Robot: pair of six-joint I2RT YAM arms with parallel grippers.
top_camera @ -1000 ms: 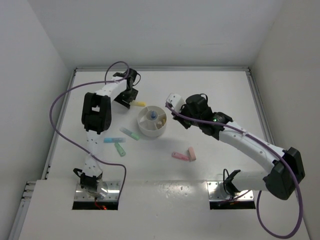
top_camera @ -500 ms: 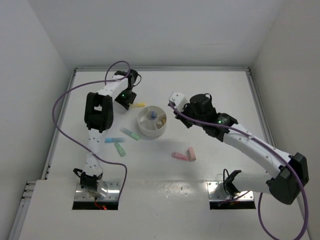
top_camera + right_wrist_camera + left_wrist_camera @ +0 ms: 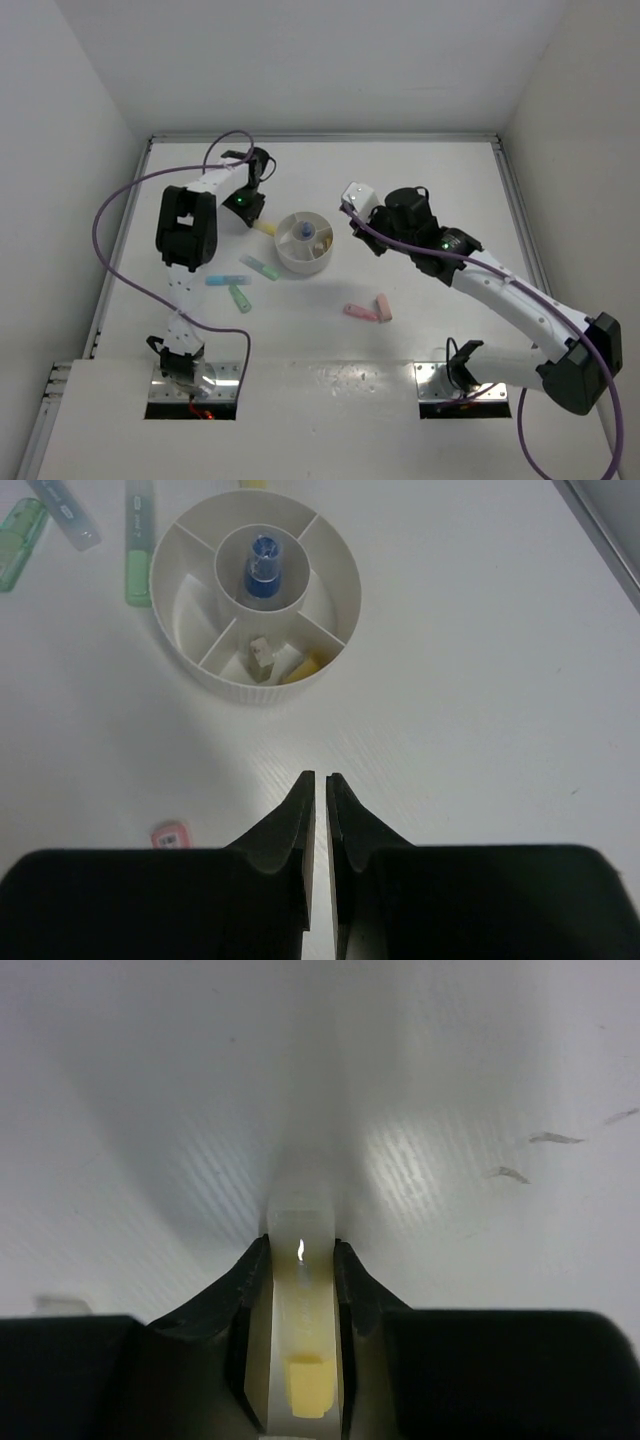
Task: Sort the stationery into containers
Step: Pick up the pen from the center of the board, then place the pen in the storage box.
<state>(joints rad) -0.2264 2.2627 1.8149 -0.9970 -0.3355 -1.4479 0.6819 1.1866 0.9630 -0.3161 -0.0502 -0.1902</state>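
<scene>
My left gripper [image 3: 250, 210] sits at the back left of the table, just left of the white divided dish [image 3: 287, 258]. In the left wrist view its jaws [image 3: 300, 1248] press both sides of a pale yellow bar [image 3: 304, 1375] with a clear cap; the bar's end [image 3: 266, 228] pokes out toward the dish. The right gripper [image 3: 362, 236] hovers right of the dish, shut and empty [image 3: 320, 776]. The dish [image 3: 250, 686] holds a blue piece [image 3: 263, 565] in its centre cup, and a beige block [image 3: 261, 652] and a yellow piece [image 3: 306, 666] in its wedges.
Left of the dish lie a light blue bar [image 3: 222, 281], a green bar [image 3: 240, 298] and a mint bar [image 3: 262, 267]. Two pink pieces [image 3: 361, 313] [image 3: 383, 306] lie in front of the dish. White walls border the table on three sides.
The left jaws have narrowed onto the yellow bar, and the gripper and bar have shifted slightly left and nearer. The right arm has drifted a little to the right, still shut.
</scene>
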